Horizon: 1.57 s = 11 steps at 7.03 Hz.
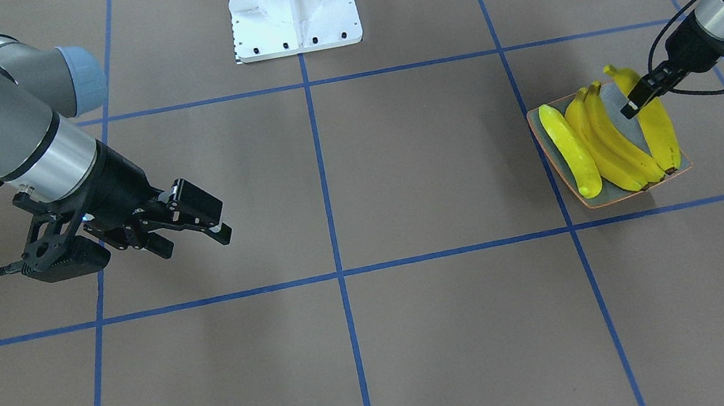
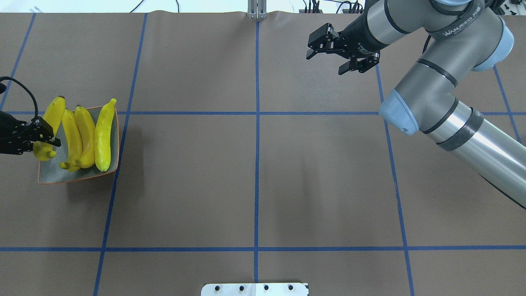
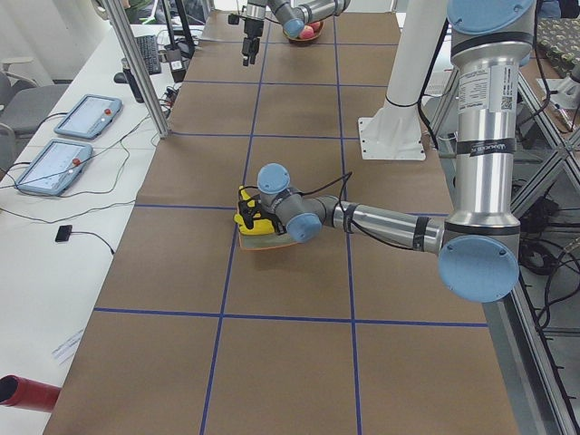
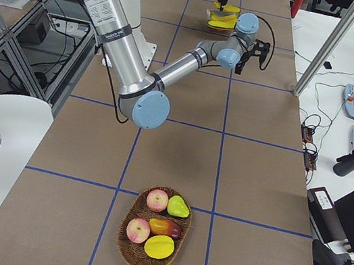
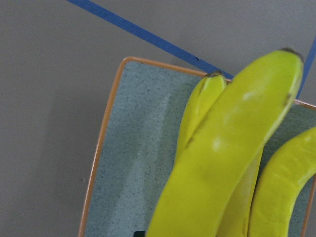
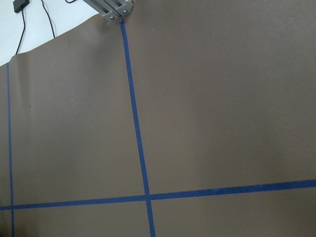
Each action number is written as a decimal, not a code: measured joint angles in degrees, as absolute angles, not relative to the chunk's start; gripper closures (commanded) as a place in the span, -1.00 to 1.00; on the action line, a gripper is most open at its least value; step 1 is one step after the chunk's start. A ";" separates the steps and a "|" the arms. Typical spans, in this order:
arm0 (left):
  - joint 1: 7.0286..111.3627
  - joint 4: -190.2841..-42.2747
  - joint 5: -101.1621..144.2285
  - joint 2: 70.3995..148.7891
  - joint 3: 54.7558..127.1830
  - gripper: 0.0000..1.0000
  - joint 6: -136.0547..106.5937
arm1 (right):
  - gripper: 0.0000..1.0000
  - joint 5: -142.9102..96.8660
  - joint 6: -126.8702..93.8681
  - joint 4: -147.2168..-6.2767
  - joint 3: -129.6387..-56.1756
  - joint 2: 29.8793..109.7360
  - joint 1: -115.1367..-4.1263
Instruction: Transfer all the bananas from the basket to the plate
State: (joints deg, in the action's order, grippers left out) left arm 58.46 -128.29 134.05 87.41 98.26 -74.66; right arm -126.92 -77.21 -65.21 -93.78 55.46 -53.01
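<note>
Several yellow bananas (image 1: 605,140) lie side by side on the grey-blue, orange-rimmed plate (image 1: 597,202); the paler one (image 1: 570,150) is at the row's end. My left gripper (image 1: 683,100) hovers over the plate's outer side, gripping the outermost banana (image 1: 659,124). One of its fingertips (image 2: 45,133) shows at the overhead view's left edge. The left wrist view looks closely down on a banana (image 5: 232,158) and the plate (image 5: 138,148). My right gripper (image 2: 324,63) is open and empty, raised far across the table. The basket (image 4: 153,231) holds no banana.
The wicker basket contains two apples, a pear, a mango and a yellow fruit, near the table end on the robot's right. The robot's white base (image 1: 291,1) stands at the table's middle edge. Brown paper with blue tape lines (image 6: 136,128) covers the table.
</note>
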 measured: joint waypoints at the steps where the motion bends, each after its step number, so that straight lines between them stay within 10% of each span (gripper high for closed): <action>1: 58.41 -128.24 134.09 87.54 97.79 1.00 -74.70 | -1.00 -126.91 -77.19 -65.22 -93.78 55.46 -53.00; 3: 58.37 -128.12 134.16 88.07 96.37 0.81 -75.04 | -1.00 -126.91 -77.17 -65.22 -93.78 55.46 -53.00; 6: 57.98 -128.16 134.04 89.25 95.82 -0.99 -79.90 | -1.00 -126.99 -77.11 -65.14 -93.78 55.46 -53.00; 11: 56.79 -128.31 133.81 90.07 95.64 -1.00 -82.78 | -1.00 -127.04 -76.94 -65.10 -93.85 55.59 -53.11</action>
State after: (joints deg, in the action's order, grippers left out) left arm 56.79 -128.31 133.81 90.07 95.64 -82.78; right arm -127.04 -76.94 -65.10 -93.85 55.59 -53.11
